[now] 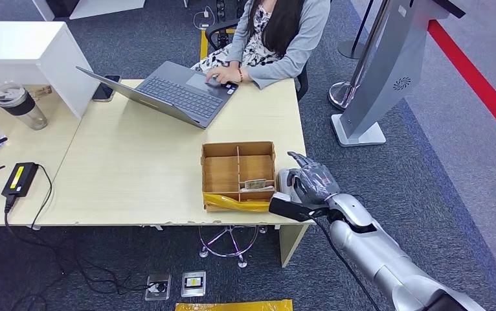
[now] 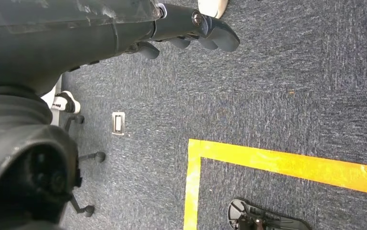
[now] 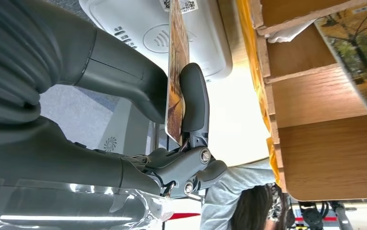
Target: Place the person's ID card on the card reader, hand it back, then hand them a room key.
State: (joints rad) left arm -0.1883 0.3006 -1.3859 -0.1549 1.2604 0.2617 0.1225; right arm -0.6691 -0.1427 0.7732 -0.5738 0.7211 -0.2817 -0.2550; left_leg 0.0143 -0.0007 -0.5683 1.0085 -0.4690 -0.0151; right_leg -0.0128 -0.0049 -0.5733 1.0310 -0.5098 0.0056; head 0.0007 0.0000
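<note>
Right hand [image 1: 310, 181]: lower centre-right of the head view, at the desk's right edge, pinching the card [image 3: 176, 72] between thumb and finger, card on edge.
Card reader [image 3: 172, 36]: white, contactless symbol on top, just behind the held card, upper middle of the right wrist view.
Wooden box [image 1: 239, 175]: divided compartments, just left of the right hand; another card [image 1: 255, 184] lies in it.
Left hand [image 2: 196, 31]: top of the left wrist view, above carpet; fingers curled, holding nothing.
Person [image 1: 278, 39]: top centre, hand on laptop [image 1: 168, 94].
</note>
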